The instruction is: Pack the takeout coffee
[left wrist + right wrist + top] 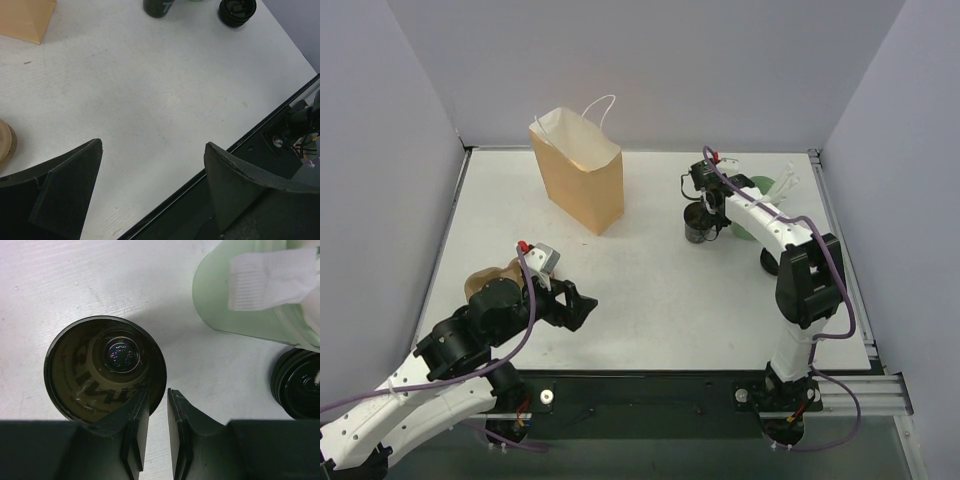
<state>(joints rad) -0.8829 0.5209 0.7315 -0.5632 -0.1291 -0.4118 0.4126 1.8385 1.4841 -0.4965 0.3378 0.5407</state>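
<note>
Dark brown and seemingly uncovered, the takeout coffee (100,365) stands upright on the counter (660,290) at the right rear, well apart from the tan paper bag (582,185) it has to go into. Your right end effector (158,405) straddles the cup's near rim, with one finger over the inside and the other just outside. The jaws are drawn to a narrow slit, but you cannot tell whether they actually pinch the wall. I judge a rim hold suits this spot because the pale green cup (235,300) stands near on one side, leaving little room to wrap the body.

Your left end effector (150,170) is spread wide and holds nothing. It sits high at the front left, near the pulp tray (485,280), probably waiting clear of the right arm's path to the bag.

The right wrist view shows you the rim straddle and the round black lid (297,385) lying on the counter apart from the cup. Only the top view shows the bag upright with its mouth open, and the stretch of counter to cross. The left wrist view catches just the cup's base, the lid and a corner of the bag along its top edge.
</note>
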